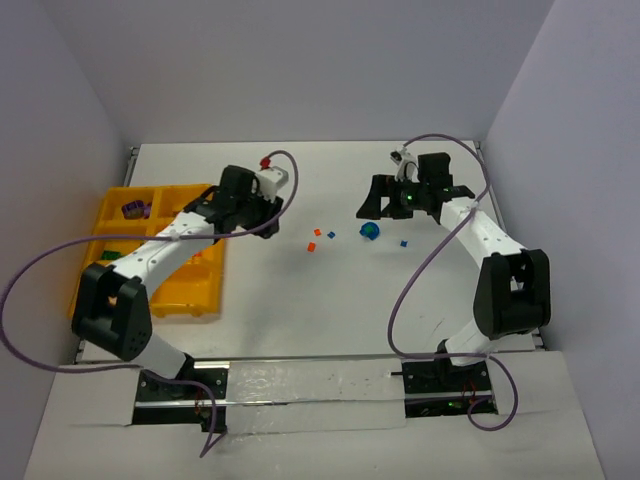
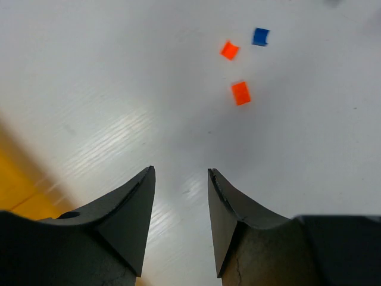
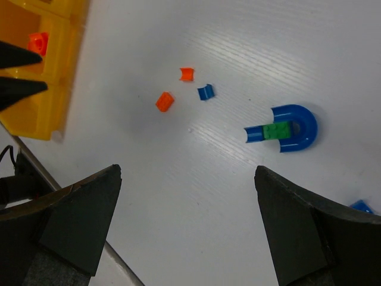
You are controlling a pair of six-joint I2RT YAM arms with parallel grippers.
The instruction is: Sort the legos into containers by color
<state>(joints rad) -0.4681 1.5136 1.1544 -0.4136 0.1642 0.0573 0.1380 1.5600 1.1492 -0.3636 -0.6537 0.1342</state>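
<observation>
The yellow-orange tray [image 1: 190,290] lies at the left, with purple bits [image 1: 133,210] and a green bit [image 1: 108,257] in its bins. Loose legos lie mid-table: two orange ones [image 1: 311,246] [image 1: 318,232], a small blue one [image 1: 331,235], a blue arch with a green brick [image 1: 370,230], and a tiny blue bit [image 1: 404,242]. My left gripper [image 1: 268,212] [image 2: 181,173] is open and empty, just right of the tray, with the orange bricks [image 2: 240,93] ahead of it. My right gripper [image 1: 373,200] [image 3: 187,170] is wide open and empty, above the table beside the blue arch [image 3: 294,128].
White walls close in the table at the back and sides. In the right wrist view, the tray's corner [image 3: 59,71] holds an orange-red brick [image 3: 37,43]. Purple cables hang from both arms. A metal rail runs along the near edge [image 1: 320,360].
</observation>
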